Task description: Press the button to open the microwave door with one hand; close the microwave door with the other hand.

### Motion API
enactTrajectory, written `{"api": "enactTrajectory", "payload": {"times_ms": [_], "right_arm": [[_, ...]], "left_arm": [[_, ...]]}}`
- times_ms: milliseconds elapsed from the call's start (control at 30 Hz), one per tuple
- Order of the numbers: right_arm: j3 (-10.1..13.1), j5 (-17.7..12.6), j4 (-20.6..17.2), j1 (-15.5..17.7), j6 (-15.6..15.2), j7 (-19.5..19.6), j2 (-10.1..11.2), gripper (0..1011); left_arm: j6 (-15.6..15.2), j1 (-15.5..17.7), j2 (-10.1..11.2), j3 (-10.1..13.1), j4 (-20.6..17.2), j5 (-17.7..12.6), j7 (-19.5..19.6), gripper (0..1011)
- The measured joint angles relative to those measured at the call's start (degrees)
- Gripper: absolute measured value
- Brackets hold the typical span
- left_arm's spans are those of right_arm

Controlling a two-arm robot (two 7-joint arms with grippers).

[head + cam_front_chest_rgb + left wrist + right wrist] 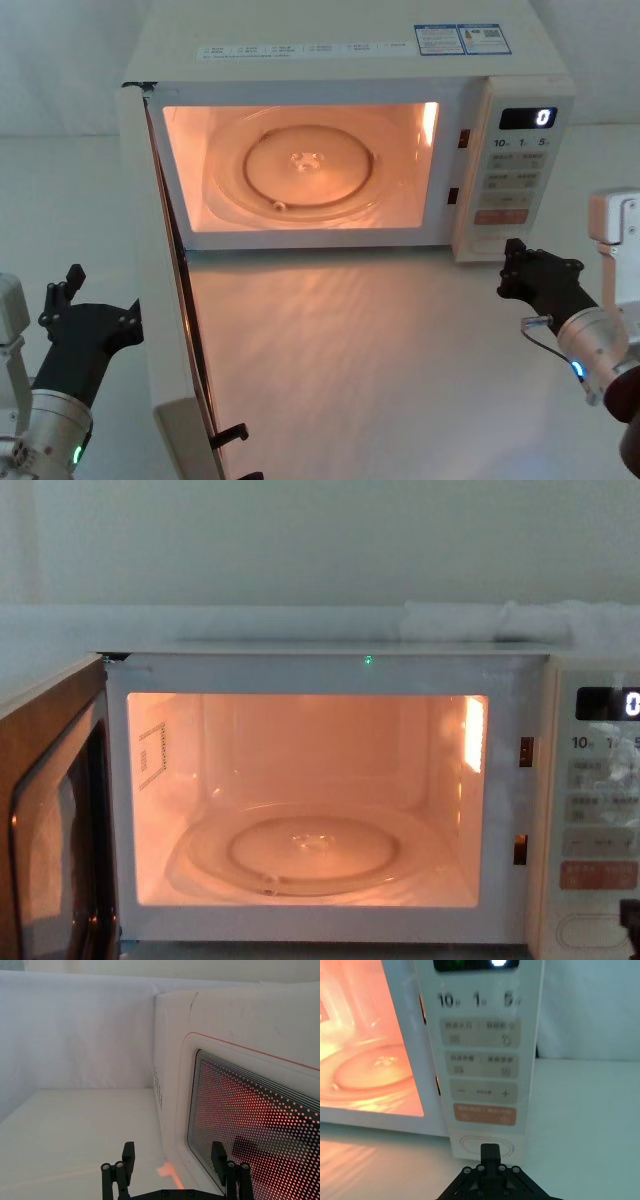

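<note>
jaws of the left gripper [172, 1167] stand apart with nothing between them; those of the right gripper [490, 1152] meet in a single closed tip.

head view: microwave [340, 60] stands on a white table [380, 360], cavity lit, glass turntable [305, 165] inside. microwave door [165, 330] is swung fully out toward the robot, hinged on the left. left gripper [70, 290] waits just outside the door's outer face; right gripper [512, 262] sits at the foot of the control panel [515, 170].

left wrist view: open fingers [127, 1157] face the door's outer side, close to the red-outlined perforated window [250, 1125], apparently not touching.

right wrist view: closed tip lies just in front of the button [486, 1144], below the salmon key [484, 1115]; contact cannot be told.

chest view: door's brownish inner face [50, 820] at left, cavity open, button [590, 932] at lower right.

handling, as a judgement: opening looks done. the door is a stiff, light, freely hinged panel with a smooth face, so push rather than grasp, flat on the outer face near the free edge, away from the hinge, until it latches. too hard a push may shift the oven.
</note>
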State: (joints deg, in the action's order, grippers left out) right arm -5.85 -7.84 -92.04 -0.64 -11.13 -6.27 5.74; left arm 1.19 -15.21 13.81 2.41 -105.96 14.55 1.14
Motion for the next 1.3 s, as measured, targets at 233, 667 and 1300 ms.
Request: {"api": "enactTrajectory", "payload": {"times_ms": [233,667,1300], "right_arm": [[1.11,0.01,-6.0,3.49,0.36,0.2,1.07,0],[3.59,0.65,-10.9,8.13,6.65,0.5,2.18,0],[4.33,0.61,-11.41,9.61,9.44,-0.02,2.41,15]], "left_arm": [[0.0,0.0,0.0,0.0,0.0,0.0,0.0,1001],[0.0,0.0,0.0,0.0,0.0,0.0,0.0,1001],[0.0,0.0,0.0,0.0,0.0,0.0,0.0,1001]]}}
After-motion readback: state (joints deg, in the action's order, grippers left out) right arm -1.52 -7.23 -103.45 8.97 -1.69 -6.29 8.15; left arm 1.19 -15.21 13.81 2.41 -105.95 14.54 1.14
